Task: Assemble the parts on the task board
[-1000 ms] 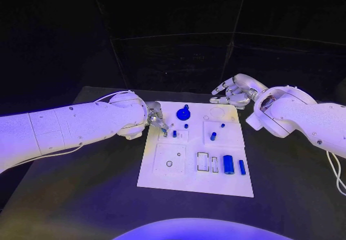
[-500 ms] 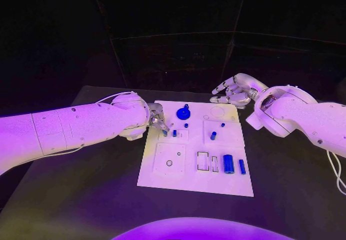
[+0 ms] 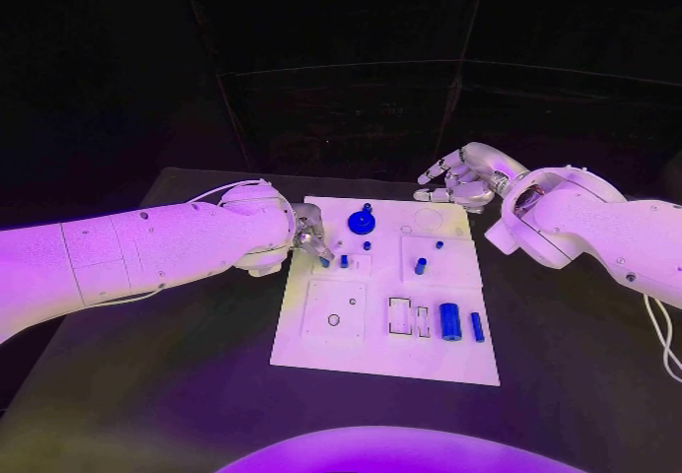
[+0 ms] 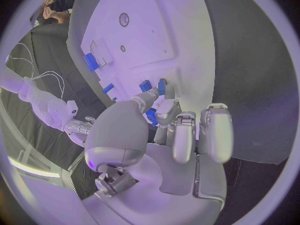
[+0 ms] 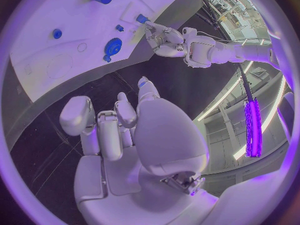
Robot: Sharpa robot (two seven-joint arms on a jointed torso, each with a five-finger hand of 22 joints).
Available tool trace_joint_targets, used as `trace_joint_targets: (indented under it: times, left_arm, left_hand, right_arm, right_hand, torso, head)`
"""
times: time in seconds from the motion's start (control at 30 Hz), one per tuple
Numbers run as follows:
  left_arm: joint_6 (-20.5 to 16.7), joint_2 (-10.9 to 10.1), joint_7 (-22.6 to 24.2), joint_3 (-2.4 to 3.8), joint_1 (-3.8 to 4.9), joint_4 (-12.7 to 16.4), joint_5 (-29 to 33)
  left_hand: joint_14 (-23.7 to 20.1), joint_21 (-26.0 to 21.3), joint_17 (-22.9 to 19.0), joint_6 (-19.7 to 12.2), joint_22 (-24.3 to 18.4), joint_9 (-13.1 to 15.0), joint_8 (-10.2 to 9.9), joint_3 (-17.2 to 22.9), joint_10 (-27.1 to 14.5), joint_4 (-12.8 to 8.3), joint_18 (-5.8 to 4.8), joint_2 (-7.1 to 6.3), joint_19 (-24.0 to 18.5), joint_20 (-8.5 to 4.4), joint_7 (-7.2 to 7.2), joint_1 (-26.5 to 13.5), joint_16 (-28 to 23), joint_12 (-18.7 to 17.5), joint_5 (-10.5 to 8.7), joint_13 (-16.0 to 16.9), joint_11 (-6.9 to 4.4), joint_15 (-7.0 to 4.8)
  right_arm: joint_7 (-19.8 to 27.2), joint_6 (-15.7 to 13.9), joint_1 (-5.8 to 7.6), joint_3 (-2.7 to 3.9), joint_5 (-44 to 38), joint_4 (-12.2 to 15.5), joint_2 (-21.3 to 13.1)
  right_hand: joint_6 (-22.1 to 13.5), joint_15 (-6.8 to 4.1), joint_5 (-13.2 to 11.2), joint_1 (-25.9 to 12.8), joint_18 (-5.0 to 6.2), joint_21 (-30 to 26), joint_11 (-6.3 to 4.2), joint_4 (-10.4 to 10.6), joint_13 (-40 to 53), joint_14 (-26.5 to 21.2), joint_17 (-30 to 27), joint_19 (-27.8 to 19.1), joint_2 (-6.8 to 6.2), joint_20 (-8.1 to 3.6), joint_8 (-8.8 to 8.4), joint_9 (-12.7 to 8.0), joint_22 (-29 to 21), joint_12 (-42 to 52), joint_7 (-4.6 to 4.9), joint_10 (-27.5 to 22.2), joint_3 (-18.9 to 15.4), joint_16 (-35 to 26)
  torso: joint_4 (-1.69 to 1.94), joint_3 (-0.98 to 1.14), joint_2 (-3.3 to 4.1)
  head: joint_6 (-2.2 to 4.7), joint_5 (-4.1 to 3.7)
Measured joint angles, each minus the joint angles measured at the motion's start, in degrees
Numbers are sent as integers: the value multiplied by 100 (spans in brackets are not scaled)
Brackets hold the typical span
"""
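The white task board (image 3: 373, 340) lies mid-table. My left hand (image 3: 305, 239) is at the board's left edge and pinches a small blue part (image 4: 152, 117) between thumb and a finger, just above the board. That pinched part (image 5: 142, 19) also shows at the left fingertips (image 5: 152, 29) in the right wrist view. A second small blue part (image 3: 343, 262) sits beside the fingertips. My right hand (image 3: 457, 182) hovers past the board's far right corner, fingers apart and holding nothing. On the board are a round blue knob (image 3: 363, 225), a blue peg (image 3: 420, 266), a thick blue cylinder (image 3: 449, 322) and a thin blue bar (image 3: 478, 328).
The board has a round hole (image 3: 334, 321) in its near left plate and rectangular slots (image 3: 401, 317) beside the cylinder. Black table (image 3: 170, 384) surrounds the board on all sides. My left forearm (image 3: 142, 256) lies across the table's left part.
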Motion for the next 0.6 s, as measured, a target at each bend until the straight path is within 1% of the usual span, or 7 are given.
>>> trace_joint_targets:
  times: [0.6]
  left_arm:
    - [73,-35,-13,-1,-3,19,-24]
  left_hand:
    - [0,0,0,13,0,9,20,16,7,15,0,-1,0,0,-13,-1,0,0,-18,-6,10,0]
  right_arm:
    - [-2,14,0,0,0,-8,0]
  right_hand:
    - [0,0,0,0,0,0,0,0,0,0,-1,0,0,0,0,0,0,0,0,0,0,0]
  torso:
    - [3,-1,-1]
  head:
    - [-13,22]
